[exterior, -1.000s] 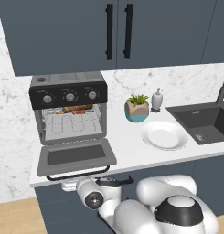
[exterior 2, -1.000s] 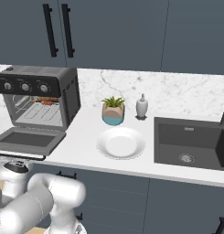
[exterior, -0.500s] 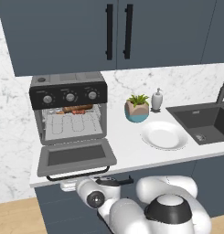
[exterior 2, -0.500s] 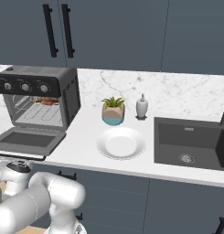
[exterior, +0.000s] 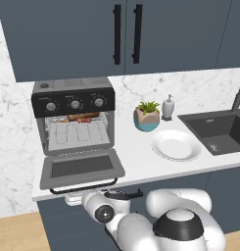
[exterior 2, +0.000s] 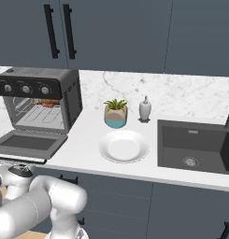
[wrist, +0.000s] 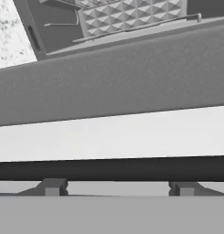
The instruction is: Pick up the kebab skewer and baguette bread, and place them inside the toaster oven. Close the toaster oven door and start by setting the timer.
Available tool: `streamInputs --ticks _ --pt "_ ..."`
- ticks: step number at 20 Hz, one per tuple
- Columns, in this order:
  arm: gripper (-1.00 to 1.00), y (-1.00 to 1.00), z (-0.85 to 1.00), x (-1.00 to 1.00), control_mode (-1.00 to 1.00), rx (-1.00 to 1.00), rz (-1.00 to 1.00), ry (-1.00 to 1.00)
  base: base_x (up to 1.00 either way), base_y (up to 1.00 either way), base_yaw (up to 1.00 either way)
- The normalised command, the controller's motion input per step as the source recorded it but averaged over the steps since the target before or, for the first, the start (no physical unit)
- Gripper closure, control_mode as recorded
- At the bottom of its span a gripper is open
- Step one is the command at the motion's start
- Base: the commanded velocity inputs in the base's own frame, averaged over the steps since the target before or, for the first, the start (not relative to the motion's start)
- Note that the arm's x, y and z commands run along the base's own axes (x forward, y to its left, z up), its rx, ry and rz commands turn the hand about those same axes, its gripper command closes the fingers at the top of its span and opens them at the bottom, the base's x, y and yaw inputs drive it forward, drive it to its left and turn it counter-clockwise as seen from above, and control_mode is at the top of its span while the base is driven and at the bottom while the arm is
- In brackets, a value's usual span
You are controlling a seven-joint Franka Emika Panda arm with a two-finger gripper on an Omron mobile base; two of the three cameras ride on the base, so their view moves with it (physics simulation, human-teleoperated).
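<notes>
Counter (exterior: 136, 157) front edge, lowered toaster oven door (exterior: 81, 168) overhanging, handle (wrist: 111, 168) just ahead.

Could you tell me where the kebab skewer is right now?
The kebab skewer lies at the back of the toaster oven, above the open toaster oven door, at the counter's left.

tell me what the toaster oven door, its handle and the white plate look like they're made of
toaster oven door: matte grey metal frame, it seems, around a dark glass-like window.
handle: thin black bar, metal or plastic, unclear.
white plate: smooth, softly glossy, probably ceramic.
</notes>
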Motion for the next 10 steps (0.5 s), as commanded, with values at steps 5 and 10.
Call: streamInputs --ticks 5,10 --pt "-1.0 0.0 -0.08 -0.08 -1.0 -0.07 0.0 0.0 0.0 0.0 0.0" --pt "-1.0 0.0 -0.02 -0.08 -1.0 -0.04 0.0 0.0 0.0 0.0 0.0"
